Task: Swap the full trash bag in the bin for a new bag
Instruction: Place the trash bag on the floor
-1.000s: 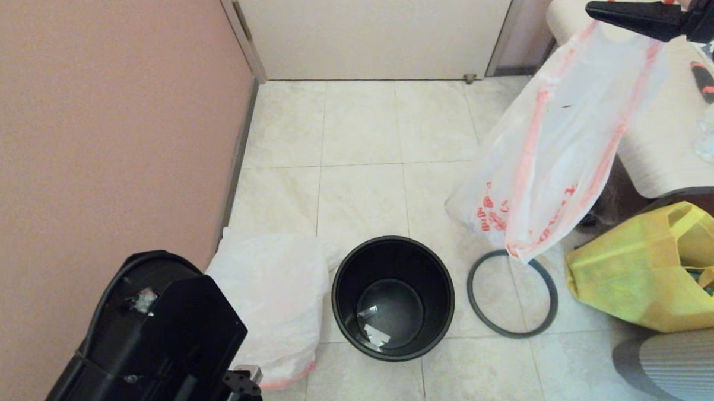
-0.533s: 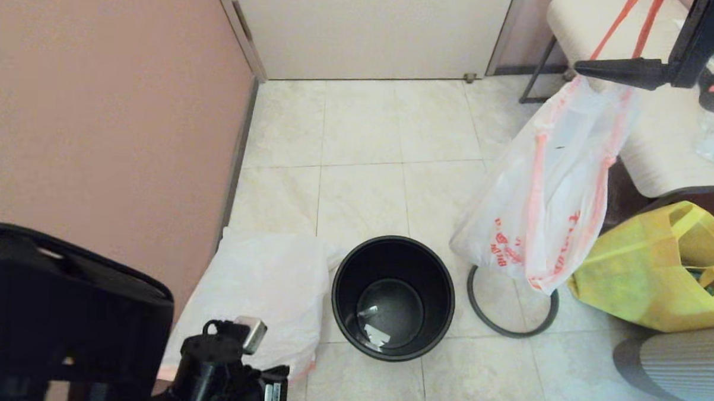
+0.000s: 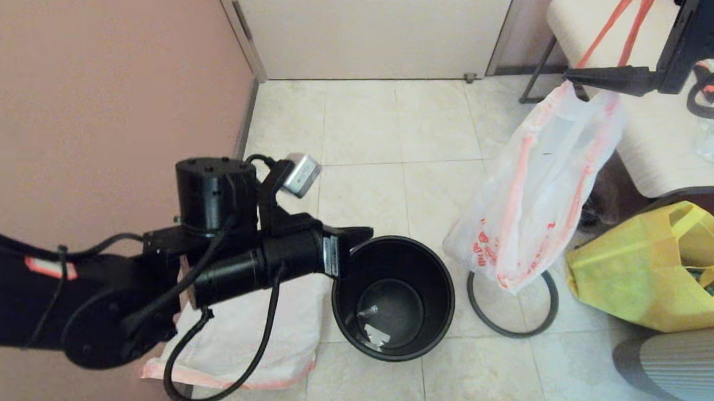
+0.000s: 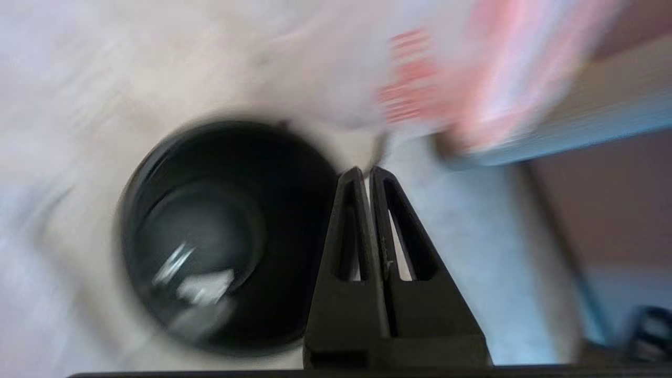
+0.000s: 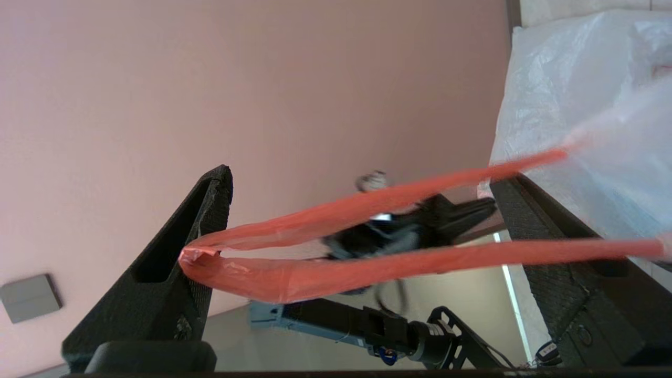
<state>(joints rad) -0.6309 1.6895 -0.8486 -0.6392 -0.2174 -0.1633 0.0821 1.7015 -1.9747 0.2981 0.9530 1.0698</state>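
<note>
Head view: the small round black plastic bin [image 3: 393, 298] stands upright on the pale tiled floor [image 3: 365, 129], its glossy interior bare apart from a pale scrap at the bottom. Its separate thin grey ring [image 3: 512, 301] lies flat on the floor just beside the bin, on the robot's right.

The left end effector [image 3: 356, 233] reaches in from the left and is moving, tilted, at the bin's near-left rim; in the left wrist view its two black fingers [image 4: 362, 220] are pressed together, closed on nothing, above the bin [image 4: 226, 236].

A thin, smooth translucent white plastic bag with a pale orange-red hem band [image 3: 251, 339] lies flat on the floor against the pink wall [image 3: 100, 84], touching the bin's left side and partly hidden by the left arm.

The right end effector [image 3: 605, 78] is raised at upper right, fingers spread wide. The orange-red drawstring loop [image 5: 336, 247] of a translucent white plastic bag with red print [image 3: 535, 189] is hooked over one finger [image 5: 173, 262], so the bag hangs free, its lower end above the grey ring.

A yellow fabric tote [image 3: 651, 270] sits on the floor at right, below a cream-coloured seat [image 3: 662, 146]. A white door [image 3: 369, 29] closes the far side.
</note>
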